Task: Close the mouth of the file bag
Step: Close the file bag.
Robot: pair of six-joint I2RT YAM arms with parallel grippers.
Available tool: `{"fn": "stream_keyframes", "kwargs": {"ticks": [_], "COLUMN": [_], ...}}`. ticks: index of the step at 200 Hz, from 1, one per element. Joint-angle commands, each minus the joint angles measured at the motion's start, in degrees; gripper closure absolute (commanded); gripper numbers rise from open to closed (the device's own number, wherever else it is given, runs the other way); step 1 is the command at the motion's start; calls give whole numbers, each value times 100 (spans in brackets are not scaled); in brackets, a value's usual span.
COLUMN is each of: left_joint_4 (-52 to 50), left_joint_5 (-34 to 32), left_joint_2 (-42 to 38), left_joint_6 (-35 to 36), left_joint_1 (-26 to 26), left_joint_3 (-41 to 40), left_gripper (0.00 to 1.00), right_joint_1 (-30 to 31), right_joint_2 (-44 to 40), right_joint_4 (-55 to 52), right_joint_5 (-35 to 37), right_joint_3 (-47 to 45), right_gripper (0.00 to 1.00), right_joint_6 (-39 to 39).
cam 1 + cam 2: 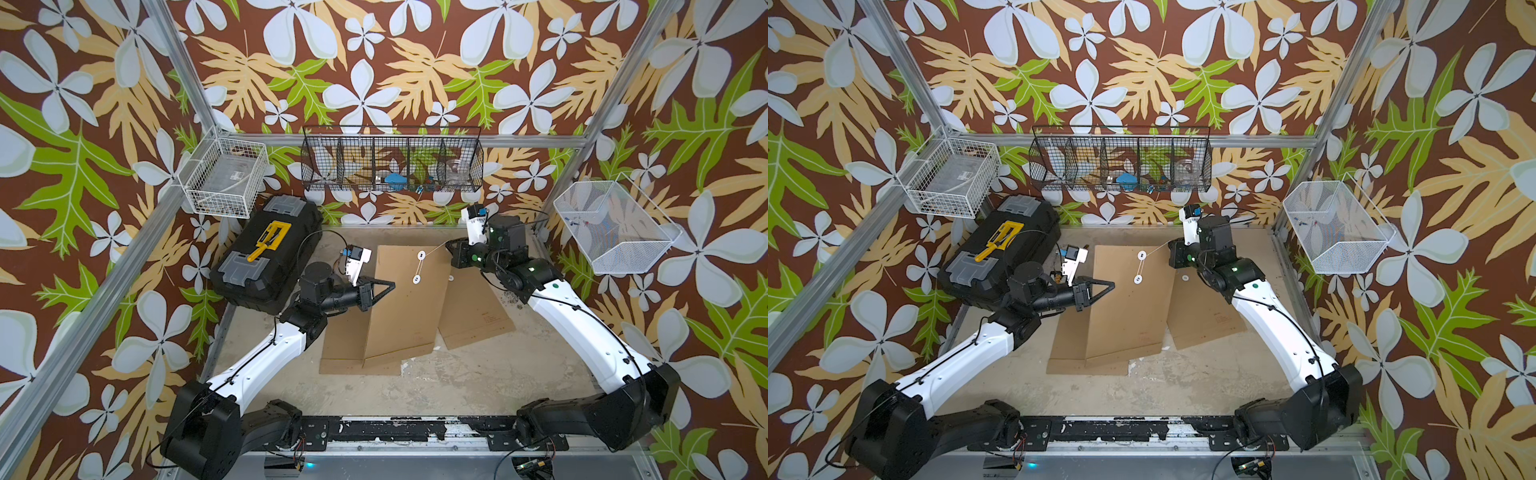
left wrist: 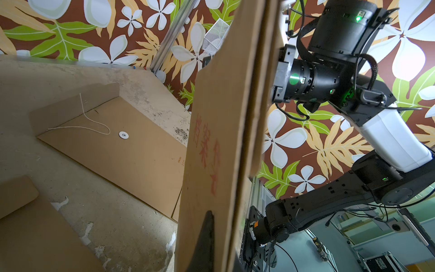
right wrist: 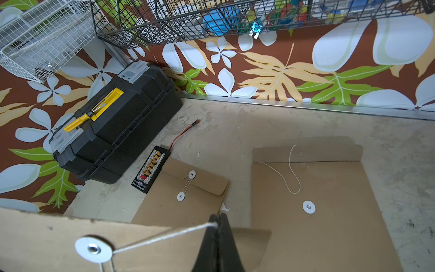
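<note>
The file bag [image 1: 405, 307], a brown kraft envelope, is raised at a tilt in the middle of both top views. My left gripper [image 1: 388, 286] is shut on its left edge; in the left wrist view one black finger [image 2: 205, 240] lies flat against the bag [image 2: 219, 141]. The flap is folded down, and white string runs between two white discs [image 1: 421, 254] [image 1: 416, 279]. From the upper disc [image 3: 93, 249] the string [image 3: 164, 237] stretches taut to my right gripper [image 3: 217, 222], which is shut on its end just off the bag's top right corner.
Two more kraft bags lie flat: one tied shut [image 3: 183, 205] beneath the held bag, one at the right [image 3: 317, 212] with flap open and string loose. A black toolbox [image 1: 266, 253] stands at back left, a black connector board [image 3: 150, 169] beside it. Wire baskets [image 1: 392, 160] hang on the walls.
</note>
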Motion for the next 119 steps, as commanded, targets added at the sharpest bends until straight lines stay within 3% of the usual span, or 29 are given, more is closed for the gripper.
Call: {"fn": "stream_keyframes", "kwargs": {"ticks": [1,60,119], "left_joint_4": [132,145,263], "left_joint_5": [102,13,-74], "left_joint_2": [-4,163,207], "left_joint_6": [9,-1,-78], "left_joint_1": [-33,-143,-161], "left_joint_3": [-30,-6,18], "left_gripper": [100,100,100], "right_joint_1": [95,672,1436], "right_joint_2": [118,527,790], "right_joint_4": [48,-113,-353], "right_joint_5": [239,342,875], "right_joint_3": [222,890,1266], "right_gripper": [100,100,100], "right_joint_6": [-70,-120,-321]}}
